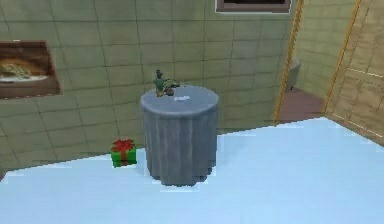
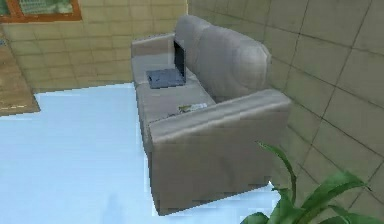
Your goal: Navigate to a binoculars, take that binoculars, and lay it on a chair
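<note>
Round grey table (image 1: 180, 140) ahead of you
A small dark thing (image 1: 163, 83) sits on it; laptop (image 2: 165, 73) on the sofa (image 2: 215, 150); fingers' state you cannot tell

A home's living room — a grey sofa (image 2: 215, 140) with a laptop (image 2: 165, 76) on its seat, a houseplant (image 2: 330, 190) beside its arm.

Round grey draped table (image 1: 180, 140): small dark object (image 1: 163, 83) on top. Floor (image 1: 300, 180): green gift box (image 1: 123, 151) beside table. Grey sofa (image 2: 215, 150) seat: open laptop (image 2: 168, 72), small flat item (image 2: 193, 107).
</note>
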